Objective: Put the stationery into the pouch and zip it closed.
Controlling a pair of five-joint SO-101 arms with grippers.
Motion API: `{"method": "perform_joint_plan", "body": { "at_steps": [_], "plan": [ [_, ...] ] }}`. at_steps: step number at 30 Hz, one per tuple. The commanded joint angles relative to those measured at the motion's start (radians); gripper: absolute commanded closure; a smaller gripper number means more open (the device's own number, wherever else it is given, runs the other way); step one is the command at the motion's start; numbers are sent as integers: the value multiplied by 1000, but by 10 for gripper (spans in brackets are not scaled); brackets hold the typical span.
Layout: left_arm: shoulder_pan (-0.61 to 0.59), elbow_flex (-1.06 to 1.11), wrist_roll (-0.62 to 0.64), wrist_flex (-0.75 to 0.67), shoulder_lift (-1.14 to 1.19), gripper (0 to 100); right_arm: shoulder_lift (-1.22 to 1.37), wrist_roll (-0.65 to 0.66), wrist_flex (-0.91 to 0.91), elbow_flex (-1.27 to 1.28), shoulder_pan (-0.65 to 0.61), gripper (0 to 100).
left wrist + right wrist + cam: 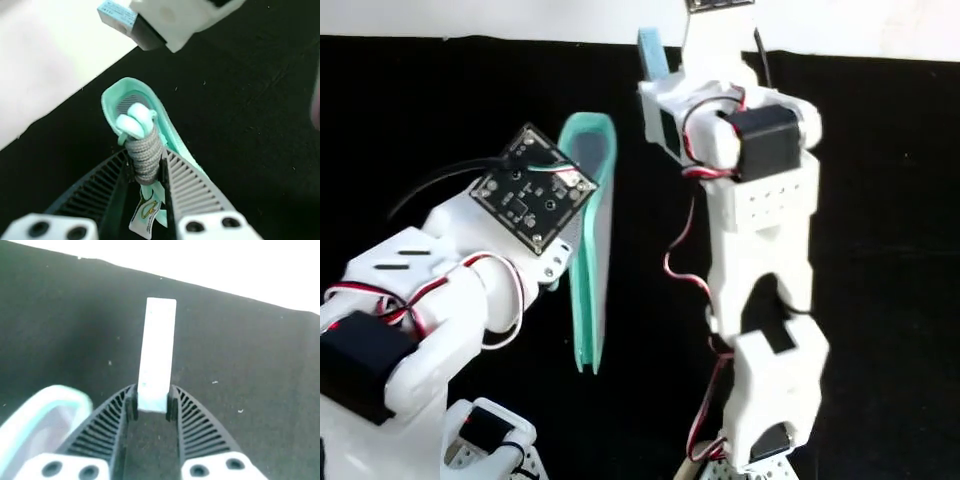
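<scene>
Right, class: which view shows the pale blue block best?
The right wrist view: the pale blue block stands nearly whole, clamped in the right gripper. The high view shows one end beside the arm; the left wrist view shows an end against that gripper.

In the high view the pouch (592,250) sits on edge, centre-left of the frame, between the two arms, with the counter (890,250) around it. From the pouch's left, the left tool (147,172) clamps its cord (145,152). At upper centre, the right tool (152,402) grips a stationery block (157,350) just beyond the pouch's far end.
</scene>
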Motion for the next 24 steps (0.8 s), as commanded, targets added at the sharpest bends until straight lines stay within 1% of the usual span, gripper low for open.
{"method": "perform_joint_plan", "body": {
  "at_steps": [1,5,8,12,17,24],
  "plan": [
    [18,1,-8,-37,-8,992,-162,15,10,81,13,994],
    [79,101,-8,-40,-8,992,-265,20,10,186,13,994],
    [130,216,-8,-49,-8,992,-325,81,10,278,15,994],
    [142,308,-9,-51,-10,992,-406,95,8,360,41,994],
    [137,321,-9,-51,-10,992,-489,150,10,433,84,994],
    [136,325,-9,-46,-10,992,-591,236,10,587,85,994]
  ]
}}
